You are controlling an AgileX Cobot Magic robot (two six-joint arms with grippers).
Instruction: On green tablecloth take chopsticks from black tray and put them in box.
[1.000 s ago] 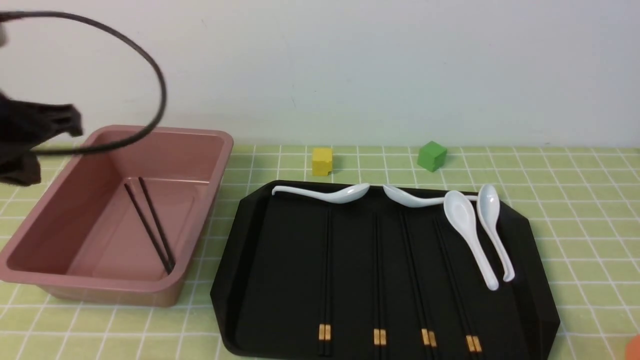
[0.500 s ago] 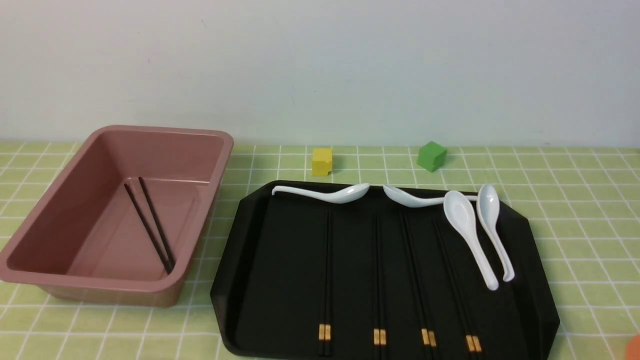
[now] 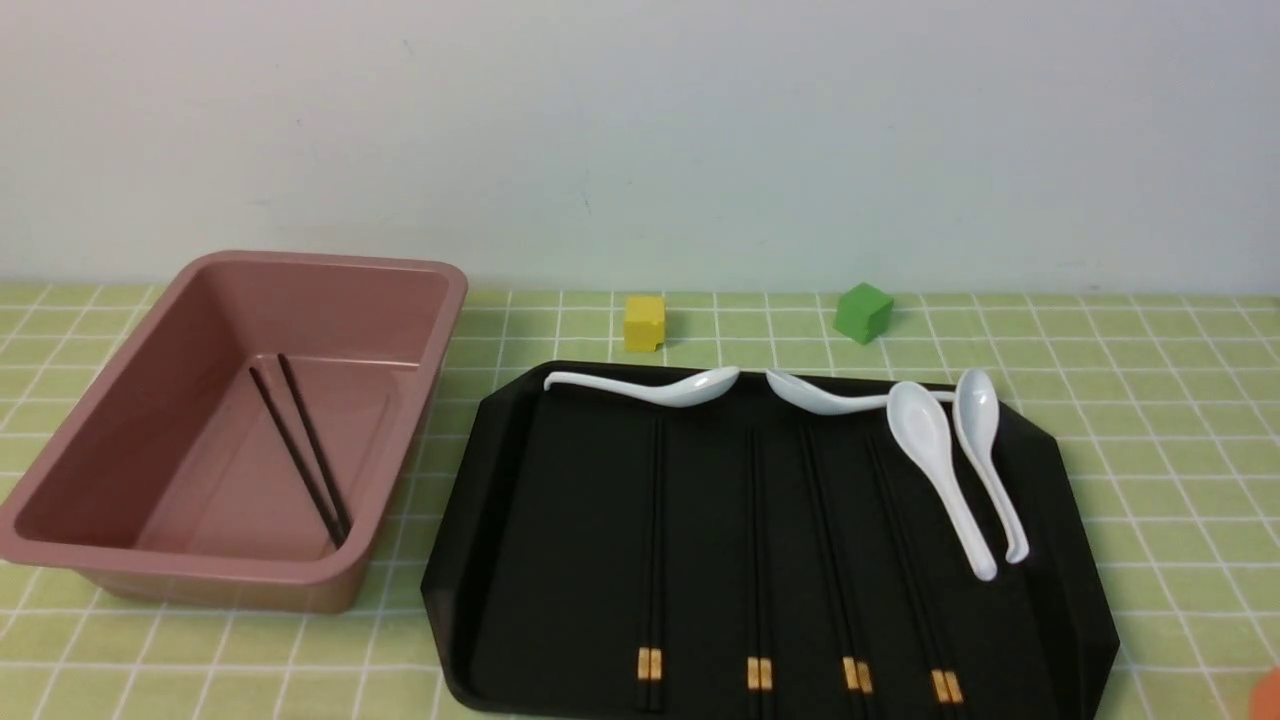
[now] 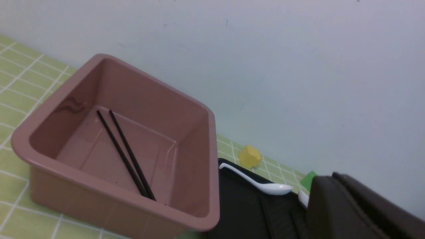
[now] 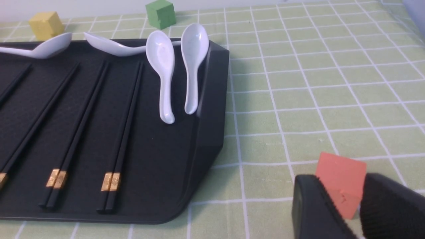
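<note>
The plain black chopsticks [image 3: 300, 450] lie side by side on the floor of the pink box [image 3: 330, 262], at the left of the green tablecloth [image 3: 1150, 420]. They also show in the left wrist view [image 4: 127, 156], inside the box [image 4: 214, 159]. The black tray [image 3: 560, 560] sits to the right of the box. My left gripper [image 4: 332, 181] is back from the box; its dark fingers look pressed together with nothing held. My right gripper [image 5: 343, 189] hangs low beyond the tray's [image 5: 206, 132] near right corner, its jaws a little apart and empty. Neither arm shows in the front view.
Several black chopstick pairs with gold bands [image 3: 650, 665] and several white spoons [image 3: 940, 470] lie on the tray. A yellow cube [image 3: 644, 322] and a green cube [image 3: 863, 311] stand behind it. An orange cube [image 5: 342, 172] rests on the cloth just past my right fingers.
My left arm and its cable, at the left edge over the box a second ago, have withdrawn out of the front view. The chopsticks in the box have not moved.
</note>
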